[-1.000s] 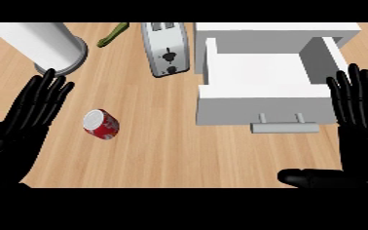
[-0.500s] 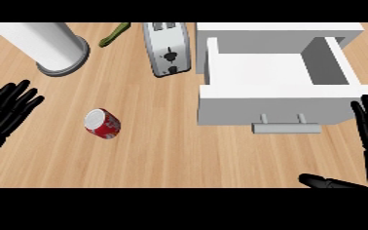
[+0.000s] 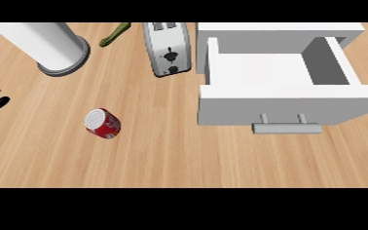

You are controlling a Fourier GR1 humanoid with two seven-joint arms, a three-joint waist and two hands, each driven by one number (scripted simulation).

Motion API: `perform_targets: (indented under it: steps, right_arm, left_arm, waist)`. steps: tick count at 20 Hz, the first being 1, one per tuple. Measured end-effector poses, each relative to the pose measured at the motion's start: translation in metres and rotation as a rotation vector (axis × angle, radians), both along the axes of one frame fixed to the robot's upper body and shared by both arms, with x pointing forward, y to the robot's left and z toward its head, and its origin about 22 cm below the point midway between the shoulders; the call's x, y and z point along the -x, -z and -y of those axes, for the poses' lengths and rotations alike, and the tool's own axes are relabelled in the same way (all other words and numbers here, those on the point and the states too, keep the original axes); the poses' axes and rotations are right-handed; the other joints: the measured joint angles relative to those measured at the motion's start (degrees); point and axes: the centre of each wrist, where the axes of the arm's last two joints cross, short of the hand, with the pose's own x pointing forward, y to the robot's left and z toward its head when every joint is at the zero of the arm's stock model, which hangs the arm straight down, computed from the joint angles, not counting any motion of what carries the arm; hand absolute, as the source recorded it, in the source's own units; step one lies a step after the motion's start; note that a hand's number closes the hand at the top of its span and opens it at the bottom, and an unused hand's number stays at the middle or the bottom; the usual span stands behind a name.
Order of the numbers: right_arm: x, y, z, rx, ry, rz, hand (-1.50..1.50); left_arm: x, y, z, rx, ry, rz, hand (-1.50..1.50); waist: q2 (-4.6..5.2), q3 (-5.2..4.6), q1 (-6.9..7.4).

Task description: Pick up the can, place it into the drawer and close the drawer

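A red can [image 3: 102,123] with a silver top lies on the wooden counter, left of centre. The white drawer [image 3: 279,108] stands pulled open at the right, its inside bare and its grey handle [image 3: 286,127] facing the near edge. Only a black sliver of my left hand [image 3: 3,100] shows at the view's left edge, well to the left of the can and a little beyond it. My right hand is out of the picture. Nothing touches the can.
A silver toaster [image 3: 169,49] stands just left of the drawer at the back. A white cylinder on a grey base [image 3: 49,47] is at the back left. A green vegetable [image 3: 114,34] lies between them near the far edge.
Both hands have drawn outward and off the view: the left is down to a sliver at the left edge, the right is gone. Can and drawer have not moved.
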Motion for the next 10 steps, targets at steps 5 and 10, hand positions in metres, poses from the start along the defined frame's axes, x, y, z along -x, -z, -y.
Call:
perform_targets:
  steps: [5,10]
  right_arm:
    - [0.013,0.004,0.014,0.001,0.002,-0.001,-1.50]
    - [0.024,0.002,0.027,0.003,-0.002,-0.004,-1.50]
  left_arm:
    - [0.004,0.007,-0.001,0.059,-0.015,-0.057,-1.50]
    - [-0.002,0.009,-0.004,0.136,-0.012,-0.127,-1.50]
  waist:
    - [-0.01,-0.01,-0.09]
    - [0.00,-0.01,-0.17]
